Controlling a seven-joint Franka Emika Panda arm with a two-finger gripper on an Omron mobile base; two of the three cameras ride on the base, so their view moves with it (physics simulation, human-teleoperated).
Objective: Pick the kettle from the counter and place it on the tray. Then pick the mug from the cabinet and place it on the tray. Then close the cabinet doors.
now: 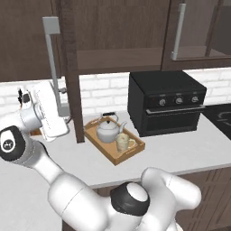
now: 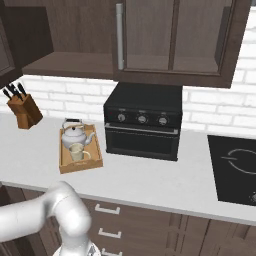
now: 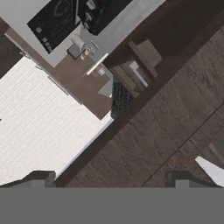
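Already the kettle (image 1: 107, 130) and the mug (image 1: 122, 142) sit together in the tray (image 1: 136, 149), just left of the black oven (image 1: 164, 106) on the tabletop (image 1: 189, 151), so both carries look finished. The fingers (image 3: 112, 178) stand spread wide, grasping nothing, close against dark wood (likely the cabinet (image 1: 103, 27) side). The left cabinet door is ajar left of the oven; closing seems the remaining job.

Camera setup from where I'm standing

Two base cams sit behind me, left and right, looking down at the same counter (image 1: 180, 153), tray (image 1: 113, 155) and oven (image 2: 142, 125), off to my hand's right; my hand cam is rolled, close against the cabinet (image 3: 175, 109).
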